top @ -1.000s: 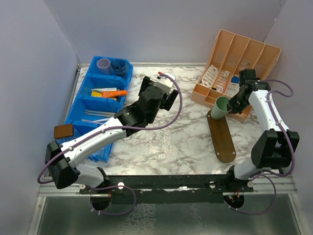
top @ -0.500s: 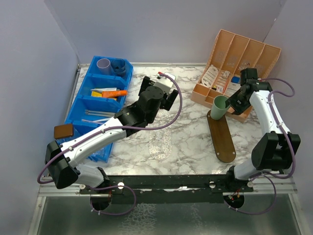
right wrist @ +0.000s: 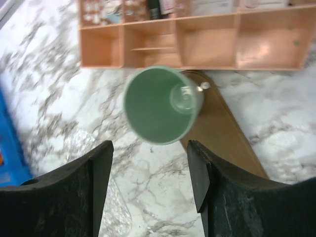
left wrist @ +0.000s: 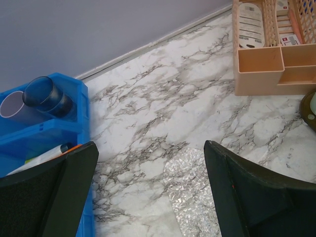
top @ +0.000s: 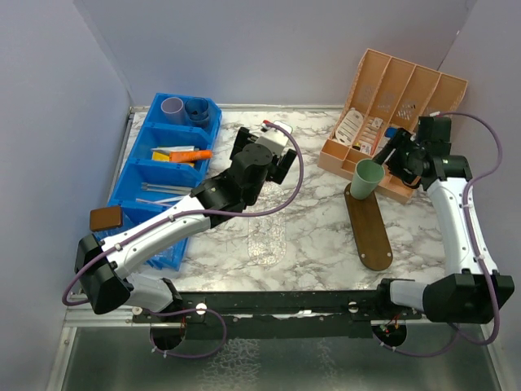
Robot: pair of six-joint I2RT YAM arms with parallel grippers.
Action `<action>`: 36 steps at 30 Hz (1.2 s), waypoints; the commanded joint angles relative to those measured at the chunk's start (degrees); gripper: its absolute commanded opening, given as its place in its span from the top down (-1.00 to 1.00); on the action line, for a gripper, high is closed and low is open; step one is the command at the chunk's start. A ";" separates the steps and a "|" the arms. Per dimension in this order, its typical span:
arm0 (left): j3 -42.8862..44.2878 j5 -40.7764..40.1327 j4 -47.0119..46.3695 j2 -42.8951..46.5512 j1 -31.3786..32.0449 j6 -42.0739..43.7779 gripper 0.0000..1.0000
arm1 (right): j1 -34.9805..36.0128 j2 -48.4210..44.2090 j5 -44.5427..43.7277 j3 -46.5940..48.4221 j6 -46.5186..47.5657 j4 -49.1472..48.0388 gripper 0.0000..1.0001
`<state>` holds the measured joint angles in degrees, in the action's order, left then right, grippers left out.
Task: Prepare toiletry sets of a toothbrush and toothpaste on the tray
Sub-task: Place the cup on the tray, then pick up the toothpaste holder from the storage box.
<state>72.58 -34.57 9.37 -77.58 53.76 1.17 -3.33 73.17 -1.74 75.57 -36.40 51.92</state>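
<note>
Mint-green plastic cup (top: 367, 178) upright on the far end of the dark brown oval wooden tray (top: 374, 238); both tools spread, holding nothing.

The tray lies on the white marble-patterned bench (top: 313, 220), its far end just beside the peach compartmented plastic organiser (top: 407, 85). The right tool (right wrist: 149, 145) hangs above and to the right of the cup, fingers (right wrist: 98, 187) parted and clear of its rim; the cup interior shows no contents. The left tool (left wrist: 148, 148) hovers over the bare bench centre, fingers wide apart. The blue plastic bin (top: 134, 175) at the left holds a lilac cup (top: 172, 106), a smoky dark cup (top: 197, 108), small coloured tubes (top: 183, 154) and thin toothbrushes (top: 163, 189), each kind in its own compartment.
</note>
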 commanded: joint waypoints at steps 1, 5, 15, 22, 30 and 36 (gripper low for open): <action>-0.74 -2.60 -2.45 0.06 0.12 1.36 -0.85 | 2.36 -4.24 17.88 -3.32 14.93 -10.02 -0.25; -1.30 -3.28 -3.10 -0.01 0.03 2.10 -0.87 | 8.15 -7.59 28.51 -5.83 25.11 -13.25 -0.25; -3.73 -4.38 -5.86 -0.26 -1.39 3.61 -0.97 | 17.96 -17.52 28.51 -15.56 30.97 -17.88 -0.39; -6.11 -6.76 -7.85 -1.76 -3.51 3.56 -0.98 | 18.67 -22.69 28.29 -17.05 30.14 -18.27 -0.69; -10.45 -1.74 8.38 5.05 -10.95 -19.05 -0.98 | 22.02 -23.67 26.04 -16.89 29.39 -18.06 -0.84; -20.27 -0.04 25.83 17.76 -17.03 -39.79 -0.97 | 24.84 -24.33 23.30 -18.04 28.99 -18.34 -0.86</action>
<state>56.51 -36.36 19.99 -67.83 38.98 -19.55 19.86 50.04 24.56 58.59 -7.11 35.53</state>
